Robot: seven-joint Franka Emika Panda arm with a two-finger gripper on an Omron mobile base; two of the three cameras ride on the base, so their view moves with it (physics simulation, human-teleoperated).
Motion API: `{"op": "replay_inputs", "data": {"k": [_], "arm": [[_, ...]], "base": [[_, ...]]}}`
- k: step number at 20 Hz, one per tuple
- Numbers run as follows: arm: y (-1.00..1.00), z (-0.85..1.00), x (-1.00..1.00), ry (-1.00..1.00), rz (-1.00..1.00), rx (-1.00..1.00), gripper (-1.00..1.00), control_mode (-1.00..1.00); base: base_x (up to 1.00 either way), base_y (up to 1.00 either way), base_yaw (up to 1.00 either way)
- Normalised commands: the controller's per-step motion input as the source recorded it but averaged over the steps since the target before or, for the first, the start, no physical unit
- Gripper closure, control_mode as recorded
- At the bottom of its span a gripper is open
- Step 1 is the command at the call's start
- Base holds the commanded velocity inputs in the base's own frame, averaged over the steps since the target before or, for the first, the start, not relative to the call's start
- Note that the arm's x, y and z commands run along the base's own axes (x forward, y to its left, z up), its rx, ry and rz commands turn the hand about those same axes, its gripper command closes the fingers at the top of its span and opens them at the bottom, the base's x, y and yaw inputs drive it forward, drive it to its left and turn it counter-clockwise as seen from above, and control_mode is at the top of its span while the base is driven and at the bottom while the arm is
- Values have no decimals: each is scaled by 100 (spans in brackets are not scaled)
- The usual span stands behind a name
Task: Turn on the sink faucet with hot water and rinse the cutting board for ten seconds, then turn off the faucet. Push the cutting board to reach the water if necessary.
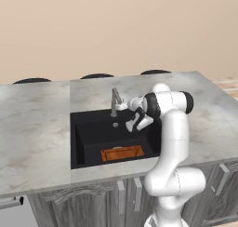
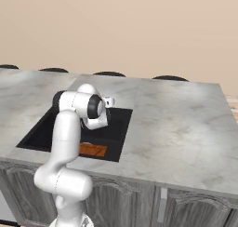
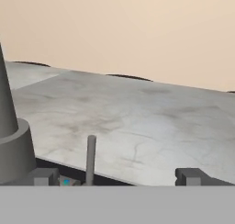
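The wide-open, empty end effector brackets the slim grey metal faucet's stiff, likely slippery thin side lever, best nudged near its tip.

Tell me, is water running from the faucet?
No: no stream falls from the faucet, and the board lies in the sink.

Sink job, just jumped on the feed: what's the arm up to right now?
The arm has its gripper at the faucet, jaws open and holding nothing. In the hand view the faucet's small lever stands upright between the fingertips, so it looks lined up to work that lever. No water stream is visible. The cutting board lies flat on the floor of the sink, near its front wall and away from the spout, so it may need pushing later.
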Motion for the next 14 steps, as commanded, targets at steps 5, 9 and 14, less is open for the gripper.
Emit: {"op": "replay_inputs", "data": {"k": [5,9,14], "arm": [[0,0,10,0,0,0,-100,-100],[0,0,11,0,0,0,-100,-100],[0,0,6,0,0,0,-100,-100]], "base": [[0,0,0],[0,0,0],[0,0,0]]}}
